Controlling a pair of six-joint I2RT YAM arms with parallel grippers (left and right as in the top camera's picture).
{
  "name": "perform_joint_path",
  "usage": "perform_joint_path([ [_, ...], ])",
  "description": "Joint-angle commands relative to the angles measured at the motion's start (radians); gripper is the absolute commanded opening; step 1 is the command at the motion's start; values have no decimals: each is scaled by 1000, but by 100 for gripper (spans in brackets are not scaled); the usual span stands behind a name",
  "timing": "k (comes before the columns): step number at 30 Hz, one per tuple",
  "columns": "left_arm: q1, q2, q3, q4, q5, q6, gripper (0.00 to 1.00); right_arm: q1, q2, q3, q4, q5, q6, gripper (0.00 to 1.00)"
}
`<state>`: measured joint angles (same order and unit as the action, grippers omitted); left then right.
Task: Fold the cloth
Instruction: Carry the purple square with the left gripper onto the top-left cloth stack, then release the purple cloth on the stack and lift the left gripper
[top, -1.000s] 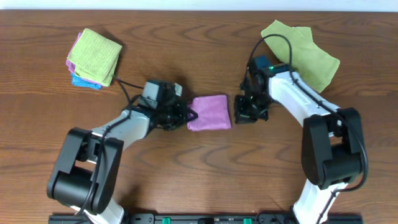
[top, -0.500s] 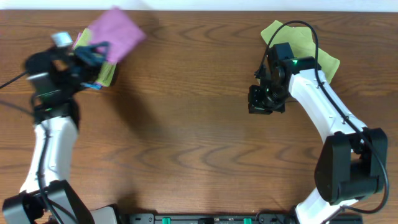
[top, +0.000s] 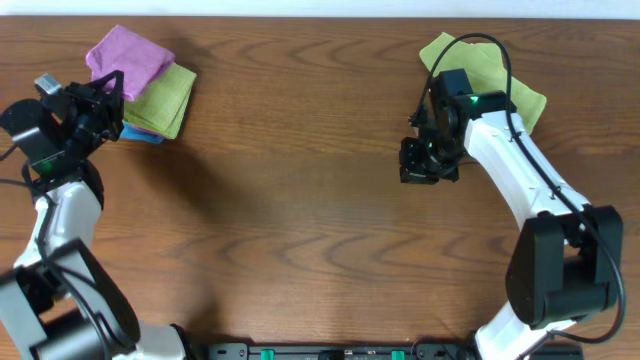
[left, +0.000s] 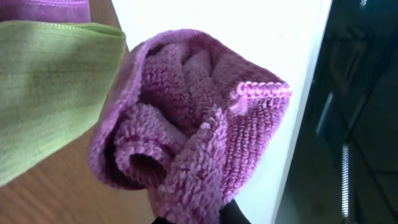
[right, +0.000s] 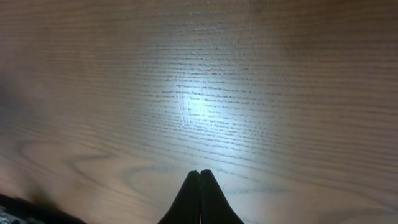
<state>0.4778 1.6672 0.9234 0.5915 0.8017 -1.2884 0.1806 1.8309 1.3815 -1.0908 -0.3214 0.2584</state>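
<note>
The purple cloth (top: 128, 58) is found at the far left corner of the wooden table (top: 300, 220). It is held in the air, bunched and folded over on itself, above a folded green cloth (top: 162, 97), under which a blue cloth (top: 141, 135) is seen at the stack's near edge.

The left gripper (top: 108, 96) is held at the near left side of the purple cloth. In the left wrist view the dark fingertips are only just seen at the bottom edge, with the terry folds of the cloth (left: 193, 130) rising from between them. The left gripper (left: 193, 219) is therefore taken to be clamped on the cloth. The green cloth (left: 50, 81) is seen to the left of it in that view, lying flat on other folded cloths.

The right gripper (top: 425, 168) is held over bare wood right of the table's middle, well apart from the stack. In the right wrist view its fingers are pressed together at the tips, with nothing between them (right: 200, 177).

A crumpled light green cloth (top: 520, 98) is spread near the far right corner and is partly covered by the right arm.
</note>
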Motion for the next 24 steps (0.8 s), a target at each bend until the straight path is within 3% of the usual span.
perform_joint_path([
  [1,4,67,12,45,-8,-48,6,-3,-17,19,-13,3,-13,2],
  [10,3,227,108,53,31,-51,5,4,-17,19,-24,3,-11,1],
  [24,6,249,113,-60,-48,-5,6,47,-17,19,-20,4,-1,1],
])
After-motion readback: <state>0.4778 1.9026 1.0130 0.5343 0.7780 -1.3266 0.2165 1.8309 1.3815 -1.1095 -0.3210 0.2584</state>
